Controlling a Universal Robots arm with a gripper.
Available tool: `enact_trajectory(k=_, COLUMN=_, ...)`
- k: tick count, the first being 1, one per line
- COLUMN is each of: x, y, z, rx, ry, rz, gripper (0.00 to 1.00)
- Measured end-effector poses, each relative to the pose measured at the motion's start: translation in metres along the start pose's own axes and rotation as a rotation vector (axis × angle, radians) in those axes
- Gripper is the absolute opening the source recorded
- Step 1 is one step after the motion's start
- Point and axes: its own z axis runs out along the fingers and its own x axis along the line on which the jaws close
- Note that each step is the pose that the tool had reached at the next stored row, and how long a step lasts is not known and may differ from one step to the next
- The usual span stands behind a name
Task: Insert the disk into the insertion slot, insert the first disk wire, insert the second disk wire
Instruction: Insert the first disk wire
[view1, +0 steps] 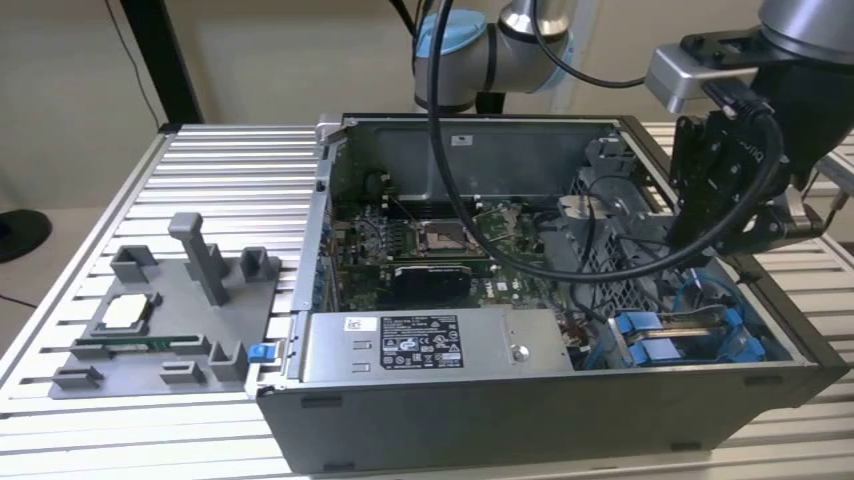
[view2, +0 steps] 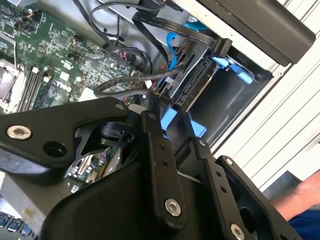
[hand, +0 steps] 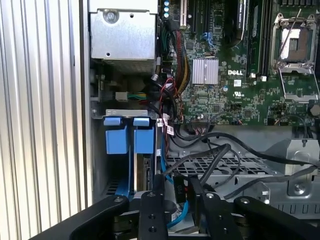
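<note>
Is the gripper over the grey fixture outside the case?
No, the gripper hangs over the insertion slot inside the open case.

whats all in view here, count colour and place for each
computer case: one, grey, on the table
table: one, silver, slatted
fixture: one, grey, on the table, exterior view's left
motherboard: one, green, inside the case
metal box: one, grey, in the case
perforated cage: one, grey, beside the motherboard
insertion slot: one, grey, blue clips, case corner
disk: one, blue-framed, in the slot
cables: several, black, over the cage
sleeve: one, blue, outside the case
gripper: one, black, above the insertion slot
arm: one, grey-blue, above the case
</note>
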Motion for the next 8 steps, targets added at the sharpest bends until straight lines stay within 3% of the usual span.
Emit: enact_trajectory(k=8, x=0.0001, y=0.0001, z=0.0028, rx=0.009, ry=-0.0106, rz=0.0, gripper=1.0)
